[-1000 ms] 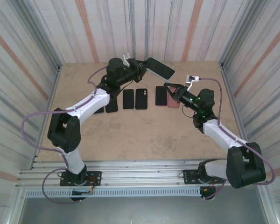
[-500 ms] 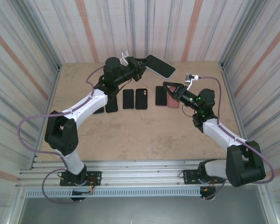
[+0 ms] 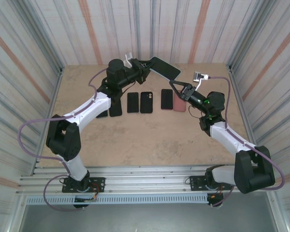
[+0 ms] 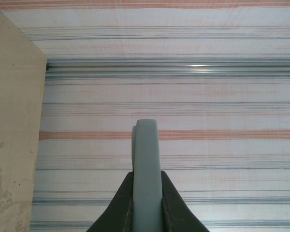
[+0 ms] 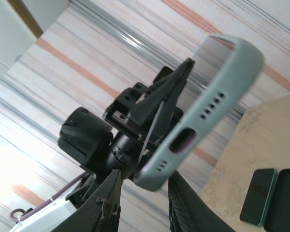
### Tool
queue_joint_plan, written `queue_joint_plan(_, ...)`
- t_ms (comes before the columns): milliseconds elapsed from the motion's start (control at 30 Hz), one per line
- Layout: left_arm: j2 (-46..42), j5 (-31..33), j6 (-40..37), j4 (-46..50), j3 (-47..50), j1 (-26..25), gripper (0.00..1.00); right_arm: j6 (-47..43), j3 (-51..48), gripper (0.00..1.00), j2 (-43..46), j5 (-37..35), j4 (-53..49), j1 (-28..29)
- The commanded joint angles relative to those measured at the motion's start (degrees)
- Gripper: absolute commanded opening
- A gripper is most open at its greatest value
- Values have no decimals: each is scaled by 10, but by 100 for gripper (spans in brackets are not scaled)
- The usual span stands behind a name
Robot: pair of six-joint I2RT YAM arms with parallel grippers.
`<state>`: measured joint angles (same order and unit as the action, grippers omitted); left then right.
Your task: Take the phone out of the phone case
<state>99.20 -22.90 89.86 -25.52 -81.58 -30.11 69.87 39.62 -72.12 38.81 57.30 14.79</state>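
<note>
Top external view shows you the pale grey-green rubbery phone case (image 3: 166,70) held in the air over the far end of the tan wooden table (image 3: 135,137), in the upper middle of the frame. The dark flat phone (image 3: 162,66) is seated inside it. Your left gripper (image 3: 146,67) is clamped on the case's left end.

In the left wrist view you look along the case (image 4: 146,164) edge-on. It rises from the bottom centre of the frame, pinched between the dark fingers (image 4: 117,212) of the left gripper (image 4: 146,208).

Your right gripper (image 3: 176,85) sits just below and right of the case's lower end in the top view.

In the right wrist view its jaws stand apart at the bottom of the frame. The case's lower corner (image 5: 157,169), with its charging port, lies between the fingers (image 5: 110,203), and there is a gap on the left side. You cannot tell whether the right-hand finger touches it.

Below the case in the top view, a row of dark spare phones (image 3: 139,102) and one pinkish phone (image 3: 180,104) lie flat on the table.
</note>
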Motion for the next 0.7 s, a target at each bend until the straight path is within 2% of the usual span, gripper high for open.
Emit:
queue_joint_plan(0,-33,-8,-4,-33,2,3,5,3,20,27,-10,-3,31,3)
queue_joint_plan(200,-33,-12,5,-33,-8,3,4,2,20,20,-23,0,19,-1)
queue_joint_plan(433,-34,-16,34,-40,-16,0,4,-22,16,14,-23,3,-43,-18)
queue_joint_plan(667,-37,-16,60,-55,-20,-3,2,-84,12,11,-26,14,-113,-32)
